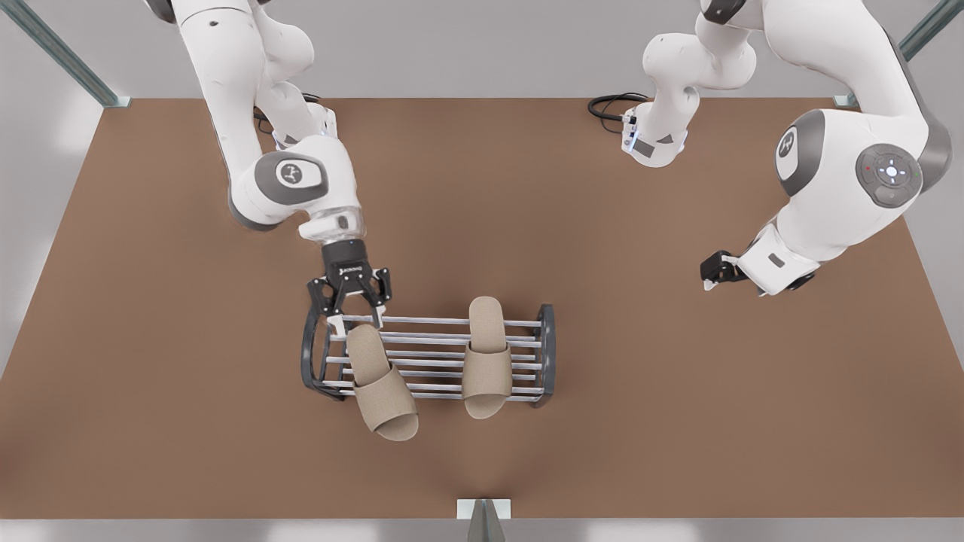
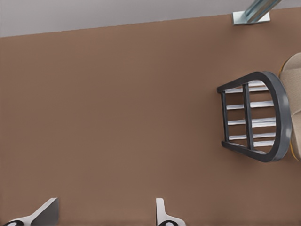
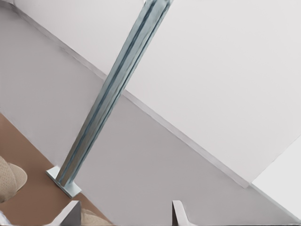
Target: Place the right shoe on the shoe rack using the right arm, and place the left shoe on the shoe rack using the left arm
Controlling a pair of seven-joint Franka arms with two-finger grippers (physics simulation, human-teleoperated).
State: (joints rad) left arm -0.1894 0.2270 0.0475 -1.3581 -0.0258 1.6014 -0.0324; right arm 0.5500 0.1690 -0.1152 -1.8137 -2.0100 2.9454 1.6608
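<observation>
The shoe rack stands in the middle of the brown table. Two beige slippers lie across its bars, toes toward the front edge. The right shoe lies slanted at the front view's left end, its toe hanging past the front bar. My right gripper hovers at its heel, open, fingers either side. The left shoe lies straight near the other end. My left gripper waits open and empty far to the front view's right. The left wrist view shows the rack's end frame and the left shoe.
A metal post on a bracket stands at the table's front edge, also seen as the post in the right wrist view. A black cable lies at the back. Bare table spreads around the rack.
</observation>
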